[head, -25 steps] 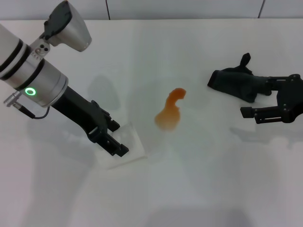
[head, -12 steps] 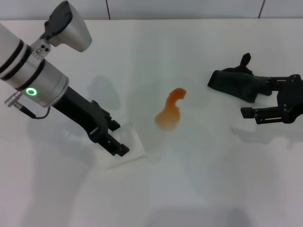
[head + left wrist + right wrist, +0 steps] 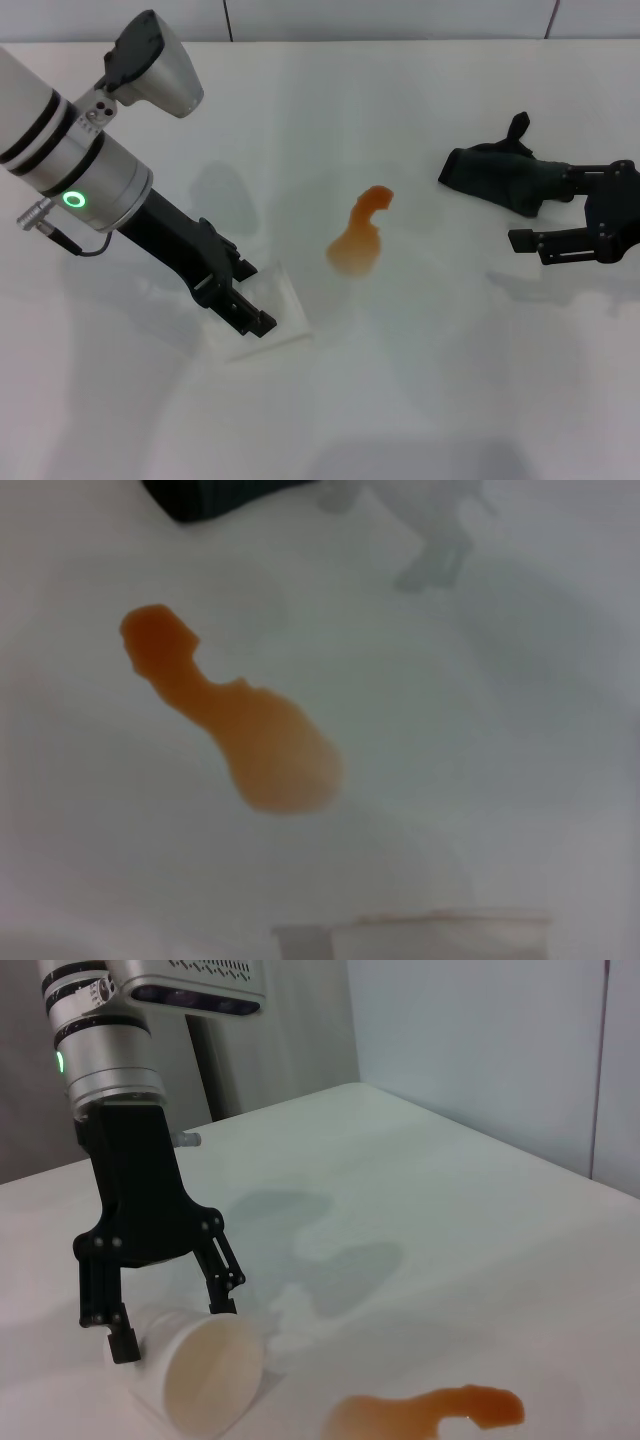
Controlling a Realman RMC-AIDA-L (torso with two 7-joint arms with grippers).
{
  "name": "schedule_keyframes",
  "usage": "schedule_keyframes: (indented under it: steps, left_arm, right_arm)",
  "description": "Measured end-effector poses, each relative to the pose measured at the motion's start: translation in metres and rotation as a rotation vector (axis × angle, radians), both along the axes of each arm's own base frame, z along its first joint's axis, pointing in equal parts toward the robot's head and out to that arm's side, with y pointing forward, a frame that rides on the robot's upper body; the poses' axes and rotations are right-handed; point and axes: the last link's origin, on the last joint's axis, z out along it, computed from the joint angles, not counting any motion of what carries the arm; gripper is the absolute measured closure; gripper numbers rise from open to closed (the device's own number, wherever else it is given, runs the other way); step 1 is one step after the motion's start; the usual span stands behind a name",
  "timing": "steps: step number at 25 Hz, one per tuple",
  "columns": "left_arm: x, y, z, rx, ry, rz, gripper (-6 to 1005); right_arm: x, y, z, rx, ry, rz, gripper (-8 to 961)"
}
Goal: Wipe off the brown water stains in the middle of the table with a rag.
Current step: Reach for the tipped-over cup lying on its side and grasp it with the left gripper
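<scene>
Rag [image 3: 503, 176]: soft, limp, light; pinch raised fold. Right end effector [image 3: 566, 206] spread beside it; left end effector [image 3: 240, 290] spread around cup [image 3: 205, 1367].

— Left arm [image 3: 70, 150]?
— Reaches in from the far left and slants down toward the counter [image 3: 420, 380]. Silver wrist section with black bands, a green ring lit on it.
— And the left tool [image 3: 255, 296]?
— Hangs low over the counter, left of centre. Black fingers [image 3: 121, 1340] spread apart, tips pointing down and inward; seen from the front in the right wrist view, too.
— Right tool [image 3: 542, 205]?
— Comes in from the right edge, low, pointing toward the middle. Fingers parted wide, one farther back, one nearer, both roughly level with the counter.
</scene>
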Motion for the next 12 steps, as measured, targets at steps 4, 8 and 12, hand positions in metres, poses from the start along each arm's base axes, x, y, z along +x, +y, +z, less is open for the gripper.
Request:
schedule_keyframes:
  steps: [4,8,12]
  left_arm:
    - [0.0,-0.0001,-0.0001,-0.001,0.0,0.001,130]
    - [0.0,-0.0002,-0.0001,-0.001,0.001,0.001,139]
    - [0.0,-0.0002,-0.0001,-0.001,0.001,0.002,188]
  right_arm:
    - [-0.0004,0.0,0.0002,0.002,0.004,0.001,171]
    - [0.0002,-0.0006,0.0009,0.004,0.008,0.002,171]
    - [0.0004,-0.0007,0.0012,0.006,0.008,0.002,171]
